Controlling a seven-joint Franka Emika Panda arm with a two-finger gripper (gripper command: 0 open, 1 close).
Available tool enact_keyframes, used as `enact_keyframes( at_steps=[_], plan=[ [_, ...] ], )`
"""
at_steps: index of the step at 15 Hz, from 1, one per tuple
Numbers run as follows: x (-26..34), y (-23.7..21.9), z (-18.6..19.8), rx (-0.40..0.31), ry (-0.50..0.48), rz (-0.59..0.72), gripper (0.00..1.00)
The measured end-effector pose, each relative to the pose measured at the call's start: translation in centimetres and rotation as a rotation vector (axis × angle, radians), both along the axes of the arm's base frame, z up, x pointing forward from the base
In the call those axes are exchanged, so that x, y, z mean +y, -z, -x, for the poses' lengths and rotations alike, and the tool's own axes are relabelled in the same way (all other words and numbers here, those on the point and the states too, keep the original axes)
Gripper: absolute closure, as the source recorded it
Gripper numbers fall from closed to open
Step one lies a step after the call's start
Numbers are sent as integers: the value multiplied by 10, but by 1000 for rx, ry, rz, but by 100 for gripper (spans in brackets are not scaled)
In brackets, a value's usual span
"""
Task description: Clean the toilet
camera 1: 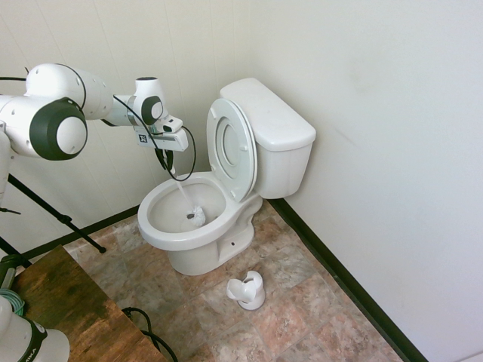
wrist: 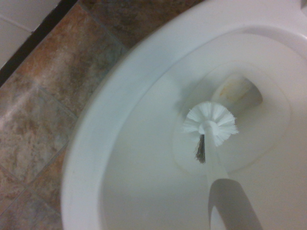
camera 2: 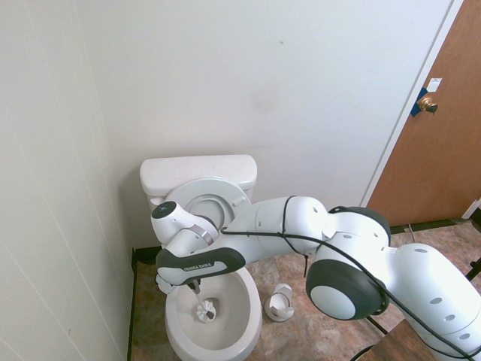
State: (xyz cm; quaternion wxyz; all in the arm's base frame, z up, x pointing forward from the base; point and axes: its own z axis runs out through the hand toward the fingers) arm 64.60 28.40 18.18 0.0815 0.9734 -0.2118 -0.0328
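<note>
gripper [camera 1: 161, 156] clamped on toilet brush [camera 1: 196, 216], head low inside toilet [camera 1: 181, 237] bowl in room corner, seat raised. risk: handle slipping under scrubbing pressure; splashing onto floor tiles [camera 1: 302, 302].

Toilet [camera 1: 226, 196]: glossy white porcelain, set in the room corner, tank against the back wall. Seat and lid both raised, leaning back against the tank (flat tank lid in place). Oval bowl open, rim unobstructed; water pooled low around the drain, faint yellow-brown staining at the outlet in the wrist view. Base stands on mottled brown tile.
</note>
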Motion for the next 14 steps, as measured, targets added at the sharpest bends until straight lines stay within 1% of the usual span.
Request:
enact_keyframes(
  at_steps=[3, 8, 12, 14],
  plan=[
    [-20, -15, 19, 32, 7, -40, 100],
    [-105, -20, 47, 64, 82, -103, 100],
    [-173, -20, 75, 53, 144, -112, 100],
    [-193, -26, 70, 38, 170, -113, 100]
  ],
)
